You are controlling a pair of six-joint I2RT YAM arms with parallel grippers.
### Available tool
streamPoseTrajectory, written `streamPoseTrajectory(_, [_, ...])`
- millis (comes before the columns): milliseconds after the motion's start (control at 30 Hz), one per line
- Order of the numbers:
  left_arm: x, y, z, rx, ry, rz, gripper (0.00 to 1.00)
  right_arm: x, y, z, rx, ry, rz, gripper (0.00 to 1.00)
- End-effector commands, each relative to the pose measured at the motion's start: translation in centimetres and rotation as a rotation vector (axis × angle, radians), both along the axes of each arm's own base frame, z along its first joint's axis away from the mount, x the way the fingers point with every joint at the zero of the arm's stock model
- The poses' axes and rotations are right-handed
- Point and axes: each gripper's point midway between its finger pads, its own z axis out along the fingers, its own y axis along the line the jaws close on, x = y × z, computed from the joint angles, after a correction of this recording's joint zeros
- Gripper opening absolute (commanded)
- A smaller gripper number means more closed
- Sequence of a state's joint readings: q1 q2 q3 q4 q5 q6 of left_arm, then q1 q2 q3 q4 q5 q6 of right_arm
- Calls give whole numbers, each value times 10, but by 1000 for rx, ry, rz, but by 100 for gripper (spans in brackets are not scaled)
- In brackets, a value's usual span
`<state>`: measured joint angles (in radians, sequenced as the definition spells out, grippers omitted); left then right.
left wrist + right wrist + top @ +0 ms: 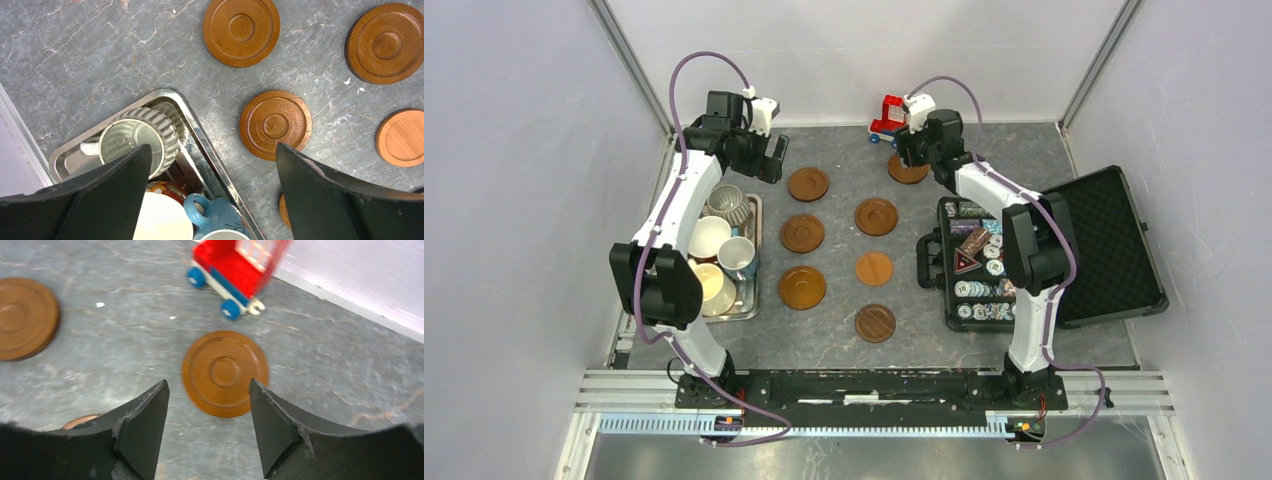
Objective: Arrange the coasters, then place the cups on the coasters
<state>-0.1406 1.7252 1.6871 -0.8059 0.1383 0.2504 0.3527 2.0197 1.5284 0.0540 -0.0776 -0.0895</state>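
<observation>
Coaster (225, 372) lies untouched below parted right fingers (145, 430).

In the top view, the right gripper (911, 152) covers the upper part of the far coaster (909, 177). The chips (982, 290) in the case (1114, 250) are too small to read. In the left wrist view, the bottom edge cuts the cream cup (162, 222) and the blue cup (220, 217); a finger (325, 200) hides most of one coaster (283, 210) at lower centre. In the right wrist view, the toy car (232, 262) is blurred and cut by the top edge.
</observation>
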Motion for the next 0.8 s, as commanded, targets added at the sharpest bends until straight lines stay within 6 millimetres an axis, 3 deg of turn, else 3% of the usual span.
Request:
streamPoseTrajectory(0, [9,2,21,-14,-69,24,100,20,-27,-19,25,32,-161,67])
streamPoseTrajectory(333, [10,3,18,-13,-41,33,100,46,-60,-73,17,146,-338,66])
streamPoseTrajectory(600, [9,6,16,4,-28,44,100,49,-61,-102,13,192,-357,65])
streamPoseTrajectory(767, [9,9,14,17,-21,49,100,44,-51,-117,45,237,-325,60])
